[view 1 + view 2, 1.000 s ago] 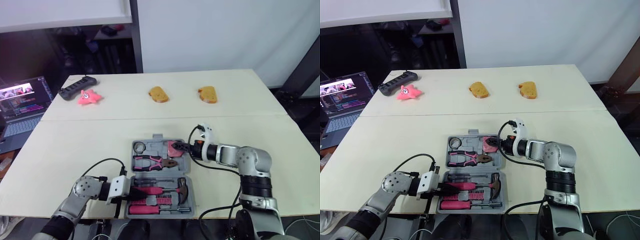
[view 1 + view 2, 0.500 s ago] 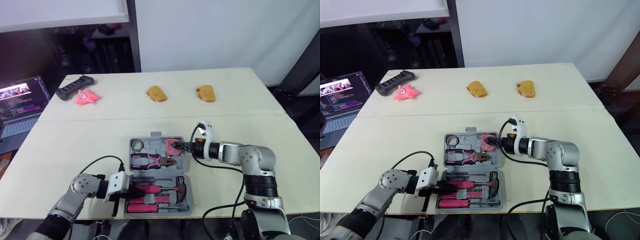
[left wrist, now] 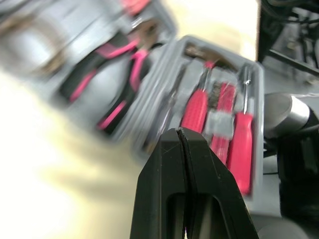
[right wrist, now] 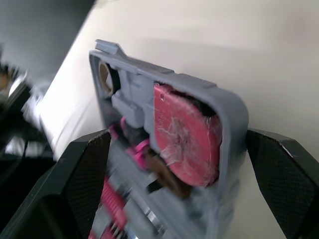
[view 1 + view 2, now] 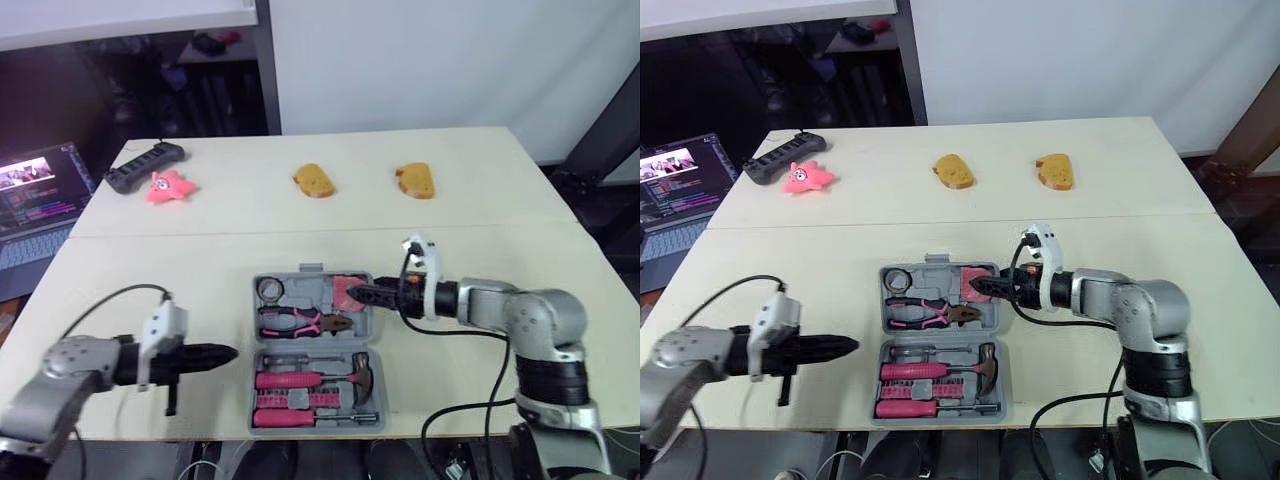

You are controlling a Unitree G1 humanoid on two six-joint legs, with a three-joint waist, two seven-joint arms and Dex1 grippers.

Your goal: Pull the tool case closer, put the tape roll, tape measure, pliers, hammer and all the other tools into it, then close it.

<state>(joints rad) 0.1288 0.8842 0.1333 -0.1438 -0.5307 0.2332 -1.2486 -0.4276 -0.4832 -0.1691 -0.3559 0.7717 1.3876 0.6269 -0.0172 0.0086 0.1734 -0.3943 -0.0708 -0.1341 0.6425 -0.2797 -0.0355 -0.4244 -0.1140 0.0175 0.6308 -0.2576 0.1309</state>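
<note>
The grey tool case [image 5: 372, 336] lies open near the table's front edge. Its far half holds the tape roll [image 5: 270, 291], the pink tape measure [image 5: 347, 292] and the pliers [image 5: 300, 322]. In the near half are the hammer [image 5: 360, 371] and pink-handled screwdrivers [image 5: 288, 381]. My right gripper [image 5: 366, 294] is at the case's far right corner. In the right wrist view it is open [image 4: 177, 133], a finger on each side of the tape measure [image 4: 187, 139]. My left gripper [image 5: 226, 352] is shut on nothing, in the air above bare table left of the case, pointing at it [image 3: 179, 132].
Two orange bread-like pieces [image 5: 315, 183] [image 5: 415, 181] lie at the back of the table. A pink toy [image 5: 165, 187] and a black power strip [image 5: 136, 166] sit at the back left. A laptop [image 5: 35, 195] stands off the table's left side.
My left gripper has drawn back leftward out of the case's near half and up, over bare table. My right gripper stays at the tape measure corner. The camera has shifted.
</note>
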